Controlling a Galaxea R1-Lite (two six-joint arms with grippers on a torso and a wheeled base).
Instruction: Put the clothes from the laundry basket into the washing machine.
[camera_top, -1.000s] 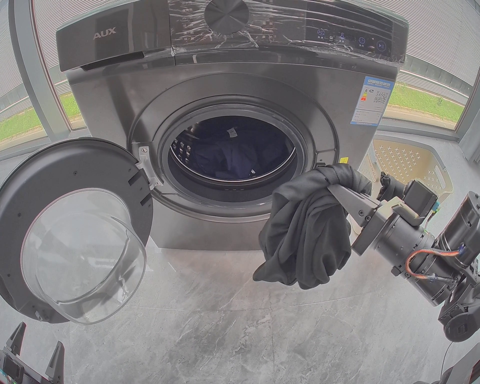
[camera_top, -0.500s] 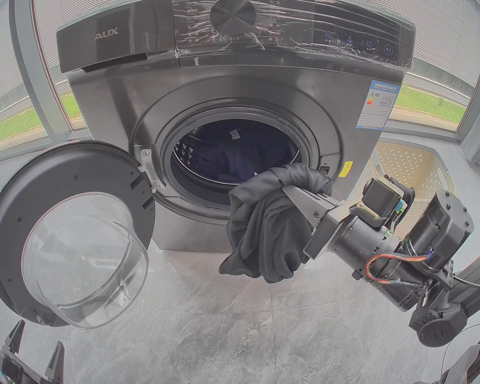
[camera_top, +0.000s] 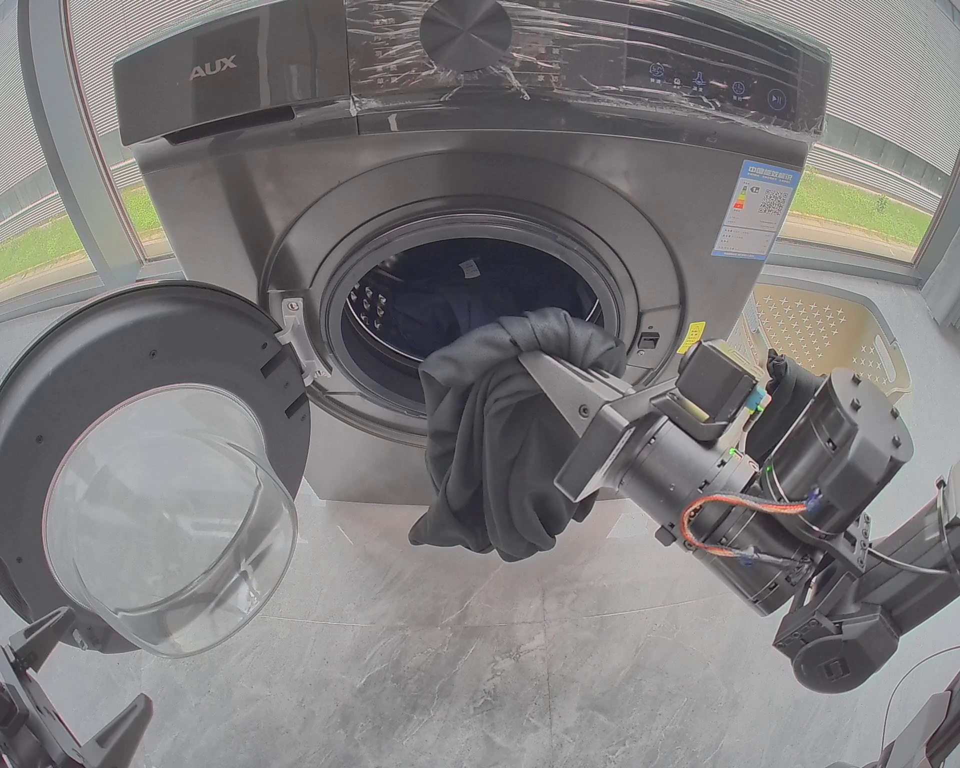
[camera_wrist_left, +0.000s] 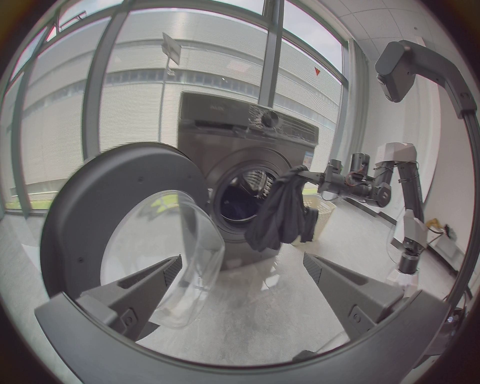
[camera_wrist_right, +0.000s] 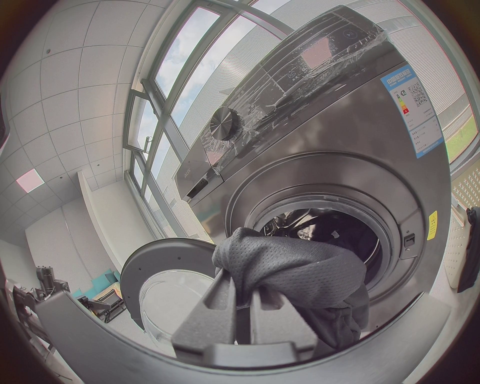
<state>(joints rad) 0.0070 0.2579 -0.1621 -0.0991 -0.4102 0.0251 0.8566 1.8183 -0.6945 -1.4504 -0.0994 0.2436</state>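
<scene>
head view: dark grey garment (camera_top: 480, 440) pinched at its bunched top by jaws of right gripper (camera_top: 527, 357), hanging across the 5 o'clock rim of the washing machine (camera_top: 230, 190), not yet inside; laundry basket (camera_top: 830, 330) at 3 o'clock.
left wrist view: jaws of left gripper (camera_wrist_left: 240, 280) spread.
right wrist view: jaws pressed together on a fold.
looks soft, light, limp; likely to drag its tail over the rim; best gripped at the bunch.
</scene>
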